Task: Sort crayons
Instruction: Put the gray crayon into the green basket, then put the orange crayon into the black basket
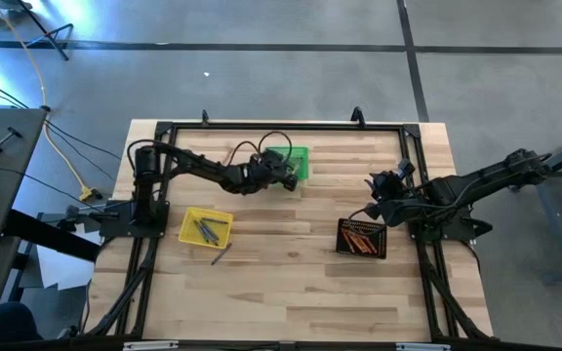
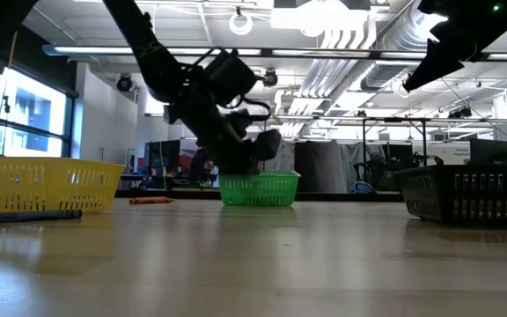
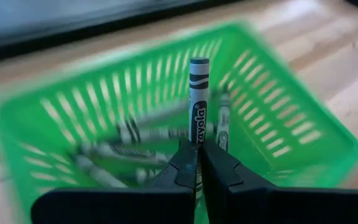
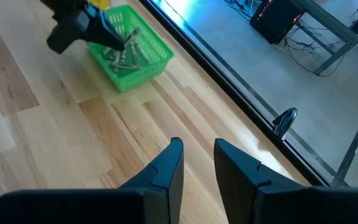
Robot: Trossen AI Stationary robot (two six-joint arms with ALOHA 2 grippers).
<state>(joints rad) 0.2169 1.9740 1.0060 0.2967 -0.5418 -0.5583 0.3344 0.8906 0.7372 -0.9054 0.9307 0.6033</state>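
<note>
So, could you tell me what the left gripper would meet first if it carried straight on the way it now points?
Probably the crayons lying in the green basket. The left gripper, fingers shut on a grey crayon, points down into that basket, so the held crayon's tip would likely touch them first; depth is hard to judge.

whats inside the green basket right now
Several grey crayons lie loose in the green basket. The left hand holds one more crayon above them, hiding part of the floor.
</note>
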